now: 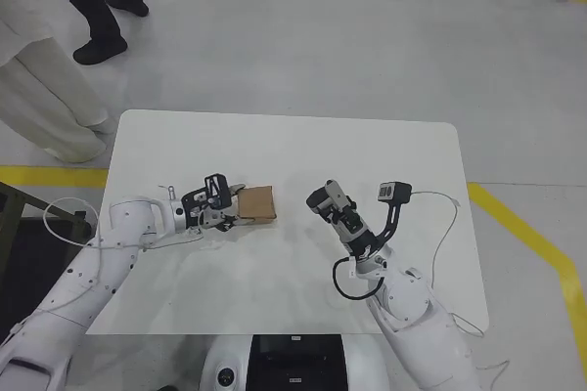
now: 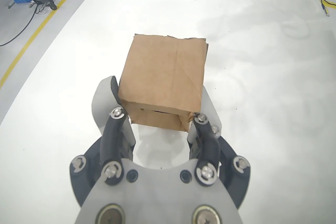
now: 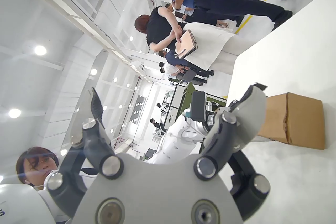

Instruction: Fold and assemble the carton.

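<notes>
Pinching open end of brown box-shaped cardboard carton (image 2: 162,72) with left gripper (image 2: 160,101), probably to steady it; holding right gripper (image 3: 176,93) splayed, empty, well apart.

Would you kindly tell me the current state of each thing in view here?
carton: folded into a box, held just above the table, near end slightly agape.
left gripper: partly open, gripping the carton's near end.
right gripper: open, empty, apart from the carton.

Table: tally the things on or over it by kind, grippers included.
carton: 1
grippers: 2, the left gripper and the right gripper
Total: 3
</notes>
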